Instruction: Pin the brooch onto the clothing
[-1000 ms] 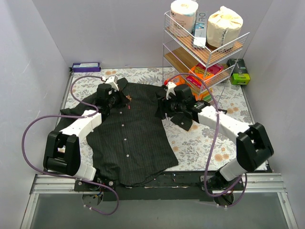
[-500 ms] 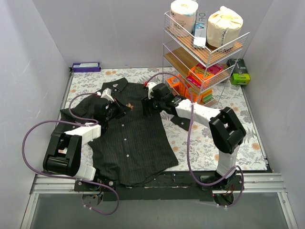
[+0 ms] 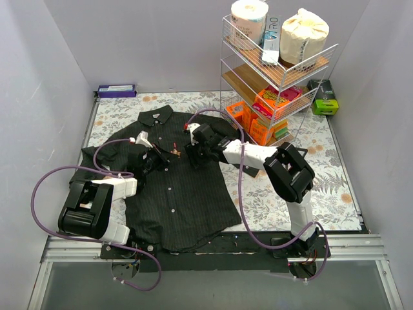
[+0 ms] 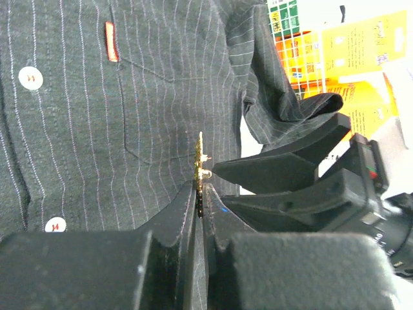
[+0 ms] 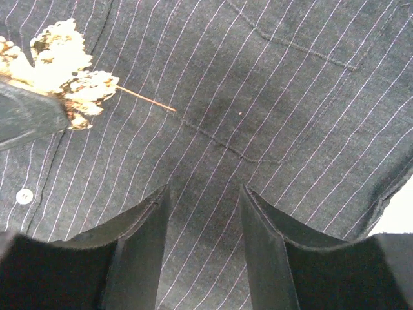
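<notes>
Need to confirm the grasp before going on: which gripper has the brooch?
The left gripper, shut on the brooch, which it holds edge-on. The right gripper is open over the shirt, with nothing between its fingers.
</notes>
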Controlling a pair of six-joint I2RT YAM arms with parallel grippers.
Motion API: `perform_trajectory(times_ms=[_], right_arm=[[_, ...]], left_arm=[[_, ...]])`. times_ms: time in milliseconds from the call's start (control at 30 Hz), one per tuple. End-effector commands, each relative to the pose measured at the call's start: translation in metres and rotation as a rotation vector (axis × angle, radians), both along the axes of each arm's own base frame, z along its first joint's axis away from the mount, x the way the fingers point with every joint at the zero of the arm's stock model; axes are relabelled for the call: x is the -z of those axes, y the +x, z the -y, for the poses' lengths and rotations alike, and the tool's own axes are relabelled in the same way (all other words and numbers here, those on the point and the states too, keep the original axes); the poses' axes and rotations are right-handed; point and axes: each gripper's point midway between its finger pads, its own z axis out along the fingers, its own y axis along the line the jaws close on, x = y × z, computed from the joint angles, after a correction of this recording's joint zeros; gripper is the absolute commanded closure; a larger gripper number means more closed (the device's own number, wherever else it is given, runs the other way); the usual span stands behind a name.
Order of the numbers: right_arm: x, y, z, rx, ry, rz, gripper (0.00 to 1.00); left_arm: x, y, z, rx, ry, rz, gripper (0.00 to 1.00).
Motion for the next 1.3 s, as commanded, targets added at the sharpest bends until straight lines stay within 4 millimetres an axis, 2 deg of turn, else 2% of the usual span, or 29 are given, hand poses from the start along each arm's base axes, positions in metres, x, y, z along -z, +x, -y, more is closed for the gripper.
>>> perform_trajectory(times_ms=[0, 233, 400, 533, 567, 633, 700, 933, 1067, 1267], right_arm=[[-0.009, 0.021, -0.008, 0.04, 0.001, 0.069, 0.46], [0.003, 0.027, -0.011, 0.047, -0.011, 0.071, 0.53], [0.017, 0.024, -0.008, 0.046, -0.04, 0.046, 0.65], [0.02, 0.021, -0.005, 0.052, -0.026, 0.022, 0.84], [0.021, 0.02, -0.005, 0.057, -0.018, 0.012, 0.92], [0.021, 0.019, -0.003, 0.059, 0.005, -0.007, 0.99], [0.023, 0.018, -0.002, 0.059, 0.031, -0.035, 0.99], [0.005, 0.019, -0.003, 0.065, 0.058, -0.014, 0.97], [0.001, 0.02, -0.003, 0.091, 0.025, 0.029, 0.79], [0.001, 0.02, -0.005, 0.101, -0.033, 0.07, 0.63]], left_arm=[[-0.018, 0.003, 0.001, -0.009, -0.035, 0.071, 1.0], [-0.013, 0.002, 0.007, 0.013, -0.076, 0.061, 1.0], [-0.006, 0.004, 0.012, 0.026, -0.103, 0.047, 1.0], [-0.002, 0.006, 0.011, 0.015, -0.109, 0.041, 1.0], [-0.003, 0.007, 0.011, 0.014, -0.111, 0.048, 1.0], [0.001, 0.007, 0.011, 0.008, -0.114, 0.037, 1.0], [0.003, 0.007, 0.011, 0.009, -0.115, 0.033, 1.0], [0.01, 0.004, 0.009, 0.0, -0.113, 0.02, 1.0], [0.007, 0.003, 0.005, -0.024, -0.099, 0.026, 1.0], [-0.005, 0.002, 0.0, -0.048, -0.09, 0.055, 1.0]])
